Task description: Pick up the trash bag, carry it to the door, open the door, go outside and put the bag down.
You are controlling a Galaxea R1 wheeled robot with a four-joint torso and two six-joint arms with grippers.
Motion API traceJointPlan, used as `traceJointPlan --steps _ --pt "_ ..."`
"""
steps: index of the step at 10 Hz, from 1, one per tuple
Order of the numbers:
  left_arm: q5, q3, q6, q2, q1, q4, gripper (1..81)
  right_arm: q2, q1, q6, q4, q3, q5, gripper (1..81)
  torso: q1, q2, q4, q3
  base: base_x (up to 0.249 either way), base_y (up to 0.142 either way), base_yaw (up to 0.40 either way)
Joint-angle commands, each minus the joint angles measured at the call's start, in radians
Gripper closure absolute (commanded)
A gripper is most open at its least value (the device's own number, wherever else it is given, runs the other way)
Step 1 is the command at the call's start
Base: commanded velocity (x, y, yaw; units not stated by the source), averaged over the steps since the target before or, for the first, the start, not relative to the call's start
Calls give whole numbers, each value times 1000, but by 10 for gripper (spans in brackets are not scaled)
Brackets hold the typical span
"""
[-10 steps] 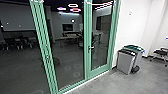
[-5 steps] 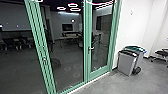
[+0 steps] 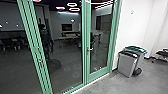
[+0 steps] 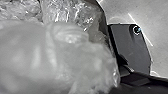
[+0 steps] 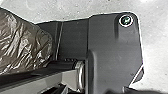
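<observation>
A translucent, crumpled trash bag (image 4: 57, 57) bulges large and close in the left wrist view, beside the robot's dark base. In the right wrist view, part of the bag (image 5: 22, 45) shows brownish and wrinkled beside the base and the jointed bar. The green-framed glass door (image 3: 86, 45) stands ahead in the head view, with a metal lever handle (image 3: 90, 49). Whether either gripper's hold is on the bag cannot be made out.
Right of the door, a grey bin (image 3: 127, 63) stands in front of another bin with a green lid (image 3: 136, 49), by the white wall (image 3: 132, 27). A dark chair (image 3: 162, 54) is at the far right. Tables and chairs show behind the glass.
The head view has shifted slightly, with the left green frame farther left and the bins slightly lower. A dark figure-like shape now shows in the glass beside that frame.
</observation>
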Motion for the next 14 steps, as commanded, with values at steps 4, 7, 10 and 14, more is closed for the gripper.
traceJointPlan --steps 4,7,10,14 --pt "45 4 5 0 -59 8 811 3 46 -6 5 3 -58 10 0 0 0 0 149 -68 0" --pt "-48 5 5 -8 -30 8 811 3 44 -6 4 2 -58 10 0 0 0 0 134 -68 0" --pt "-59 4 5 -6 -25 19 811 3 41 -6 2 5 -58 10 0 0 0 0 134 -67 0" --pt "-59 4 5 0 -25 22 811 3 39 -6 2 3 -58 10 0 0 0 0 136 -67 0"
